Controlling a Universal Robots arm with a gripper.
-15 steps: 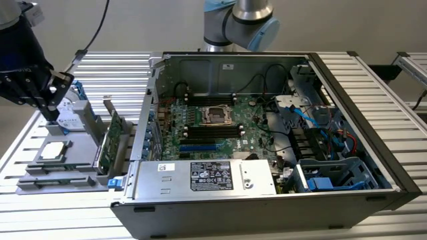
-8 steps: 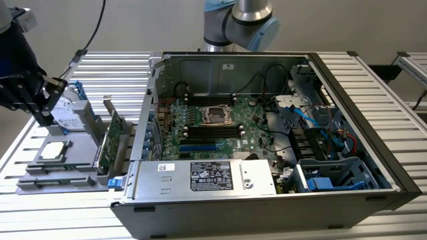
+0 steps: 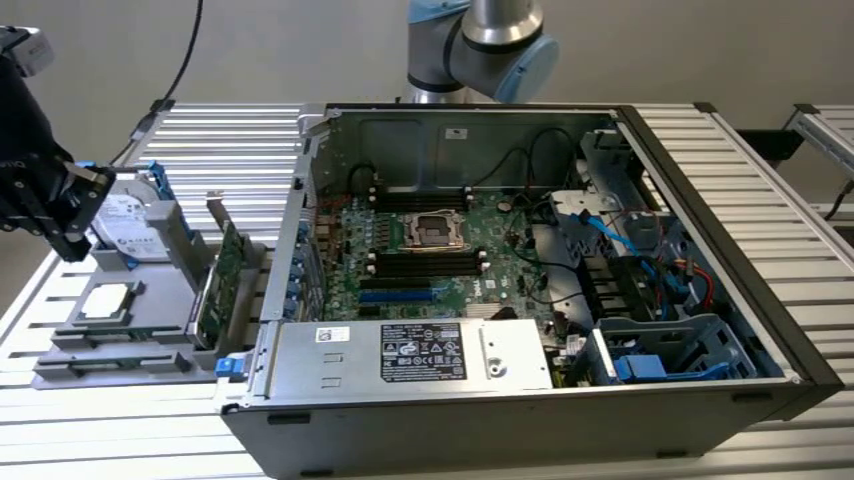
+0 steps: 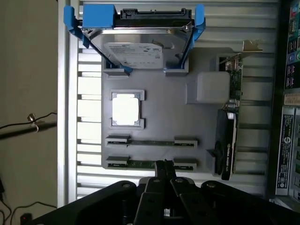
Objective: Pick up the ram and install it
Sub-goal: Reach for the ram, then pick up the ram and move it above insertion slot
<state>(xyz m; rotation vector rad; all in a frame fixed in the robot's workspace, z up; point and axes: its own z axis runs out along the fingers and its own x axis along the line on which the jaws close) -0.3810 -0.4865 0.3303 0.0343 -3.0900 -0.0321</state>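
Observation:
Two ram sticks lie edge-up in the grey parts holder; the farther ram sits between two grey clips. The nearer ram shows its green edge. My gripper hangs above the holder with its black fingers pressed together at the tips, holding nothing. The tips sit high above the holder, apart from it. In the exterior view the gripper is at the far left, over the holder beside the open computer case.
The holder also carries a hard drive in a blue bracket, a processor and a green expansion card with a metal bracket. Inside the case, black memory slots flank the processor socket. Cables crowd the case's right.

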